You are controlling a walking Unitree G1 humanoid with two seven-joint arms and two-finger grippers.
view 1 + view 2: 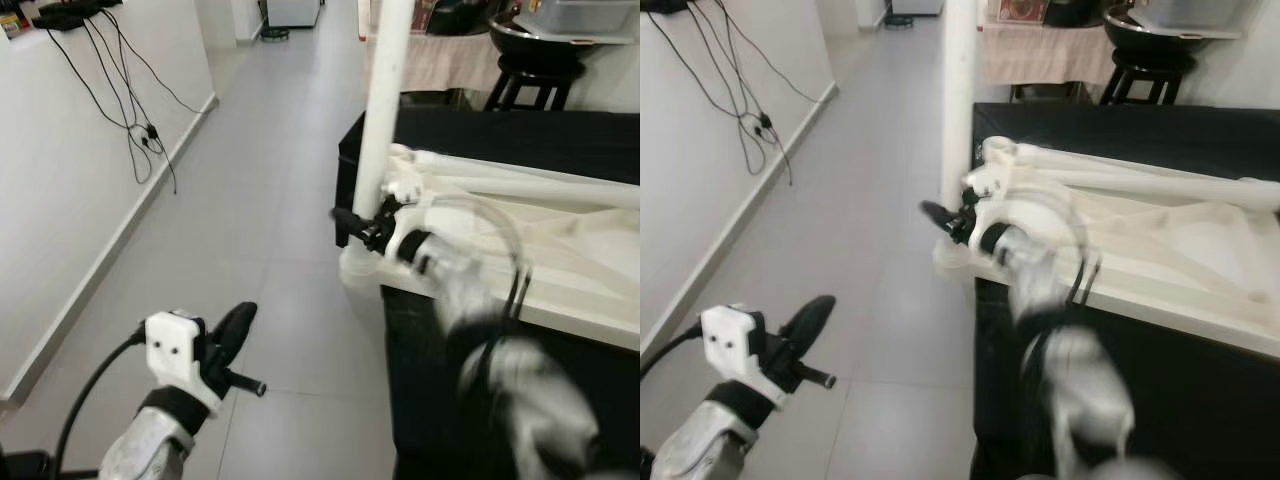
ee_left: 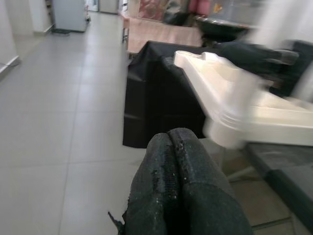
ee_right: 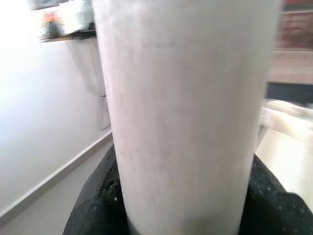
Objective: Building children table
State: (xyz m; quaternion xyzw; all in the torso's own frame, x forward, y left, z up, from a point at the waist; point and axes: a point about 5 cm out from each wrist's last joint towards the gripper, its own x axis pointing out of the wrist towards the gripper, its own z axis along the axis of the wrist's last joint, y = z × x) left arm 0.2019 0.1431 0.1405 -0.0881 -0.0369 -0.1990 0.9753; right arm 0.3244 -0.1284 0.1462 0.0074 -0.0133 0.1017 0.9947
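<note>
White leg inside right gripper

Before me, right of centre, a low surface draped in black cloth carries the white tabletop, lying flat with its corner overhanging the near-left edge. A loose white leg lies across it along the far side. Grey floor tiles spread across the left.

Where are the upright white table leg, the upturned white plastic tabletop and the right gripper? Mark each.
upright white table leg [image 1: 385, 90], left eye view, mid-shaft.
upturned white plastic tabletop [image 1: 1200, 250], right eye view, ribbed underside.
right gripper [image 1: 362, 228], left eye view, black fingers at the leg's base.
</note>
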